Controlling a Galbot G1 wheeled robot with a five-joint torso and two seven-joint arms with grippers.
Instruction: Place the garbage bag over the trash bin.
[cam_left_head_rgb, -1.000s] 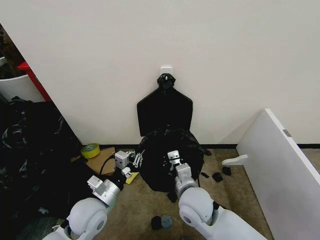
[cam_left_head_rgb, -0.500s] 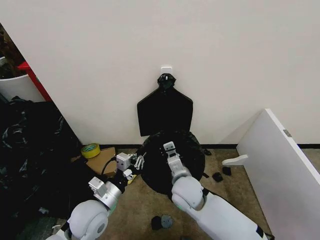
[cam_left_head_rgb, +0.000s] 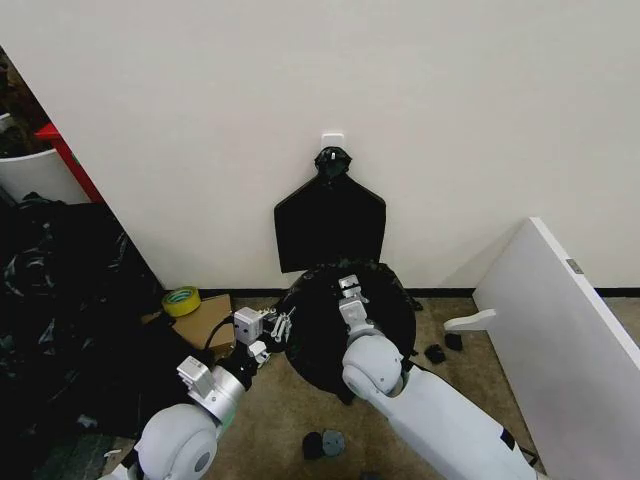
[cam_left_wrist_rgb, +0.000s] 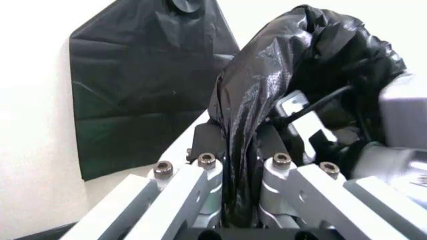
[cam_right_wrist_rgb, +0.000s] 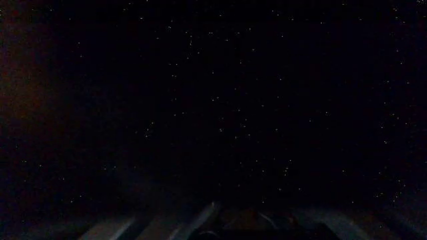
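The garbage bag (cam_left_head_rgb: 325, 345) is held open, forming a round black hollow by the wall, and the trash bin is hidden beneath it. My left gripper (cam_left_head_rgb: 279, 323) holds the bag's left edge. In the left wrist view the left gripper (cam_left_wrist_rgb: 240, 162) is shut on a glossy black fold of the garbage bag (cam_left_wrist_rgb: 293, 55). My right gripper (cam_left_head_rgb: 348, 288) reaches inside the open bag, its tips lost against the black plastic. The right wrist view is dark with black plastic.
A flat black bag (cam_left_head_rgb: 331, 218) hangs from a white wall hook (cam_left_head_rgb: 332, 138) just behind. A yellow tape roll (cam_left_head_rgb: 181, 300) and cardboard (cam_left_head_rgb: 205, 320) lie to the left, beside a glossy black heap (cam_left_head_rgb: 60, 300). A white panel (cam_left_head_rgb: 560, 330) leans on the right, with black scraps (cam_left_head_rgb: 435, 352) near it.
My right arm has stretched forward, carrying its gripper toward the wall inside the open bag. The left gripper has shifted slightly right with the bag edge.
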